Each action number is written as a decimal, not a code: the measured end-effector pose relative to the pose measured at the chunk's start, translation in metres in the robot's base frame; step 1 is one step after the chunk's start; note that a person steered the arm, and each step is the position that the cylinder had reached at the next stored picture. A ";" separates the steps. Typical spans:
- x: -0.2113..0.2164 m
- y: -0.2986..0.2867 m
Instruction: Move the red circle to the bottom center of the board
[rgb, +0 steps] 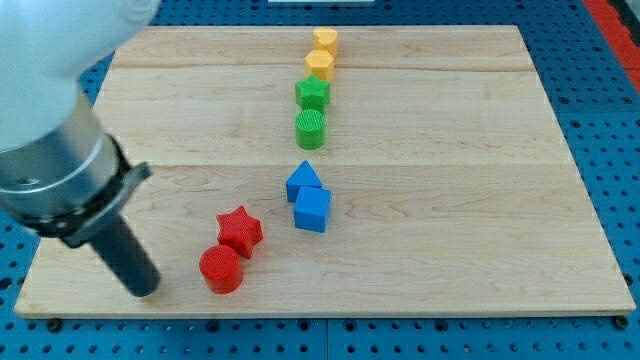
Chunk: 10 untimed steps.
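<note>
Red circle sits near the view's bottom edge of the table, left of the middle, just to the view's right of my tip. A narrow strip of bare wood shows between the two, so they stand close but apart. The tool is a plain dark rod with no jaws, so it has nothing to part or close and clamps on nothing; its lower end rests low on the wood near the bottom-left corner, slanting up and to the view's left into a grey collar and a large white arm body that fills the top-left corner.

Touching the red circle at its upper right, or all but touching, is the red star. Farther to the view's right, near the middle, the blue cube lies with the blue triangular block pressed against its upper left side.

Above these, a line of four blocks runs toward the view's top: the green cylinder, the green star just above it, then a yellow block and another yellow block at the top edge, their exact shapes hard to make out. Blue perforated surface surrounds the wooden top.
</note>
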<state>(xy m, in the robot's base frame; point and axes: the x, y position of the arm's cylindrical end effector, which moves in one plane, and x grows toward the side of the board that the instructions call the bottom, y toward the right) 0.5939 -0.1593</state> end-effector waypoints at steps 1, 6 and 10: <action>-0.003 0.011; -0.015 0.049; -0.010 0.041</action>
<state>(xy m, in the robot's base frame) 0.5843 -0.1183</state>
